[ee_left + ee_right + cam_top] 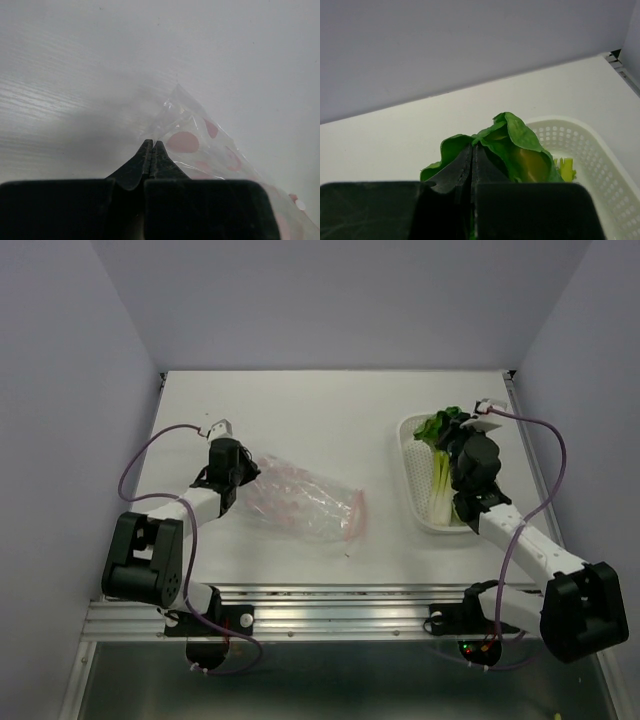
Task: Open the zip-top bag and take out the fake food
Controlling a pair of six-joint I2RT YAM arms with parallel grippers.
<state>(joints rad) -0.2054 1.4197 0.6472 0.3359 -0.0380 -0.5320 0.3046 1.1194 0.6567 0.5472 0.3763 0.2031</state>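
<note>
1. Closest to the arm bases, the zip-top bag (pixel 300 502) lay flat and crinkled on the white table (pixel 330 420), left of centre, with its pink-red zip strip (pixel 358 515) at the right-hand end
2. The left gripper (pixel 151 146) stood at the bag's other, left end with its two fingers pressed together. In the left wrist view a clear corner of the bag rose just past the fingertips on the right. Whether any film was caught between them could not be told
3. The bag's print showed as round pink spots and curved pink marks, and no letters could be made out
4. To the right, well apart from the bag, a white perforated tray (pixel 410 480) sat lengthwise near the table's right edge. It held the fake food (pixel 441 470): pale yellow-green stalks (pixel 440 502) in the near half and bright green leafy pieces (pixel 437 426) at the far end
5. The right gripper (pixel 471 150) hung over the far part of the tray with its fingers together. In the right wrist view a green leaf sat right against the fingertips. Whether it was pinched could not be told
6. Just past that leaf, a short yellow-green stalk end lay inside the tray against its holed wall
</note>
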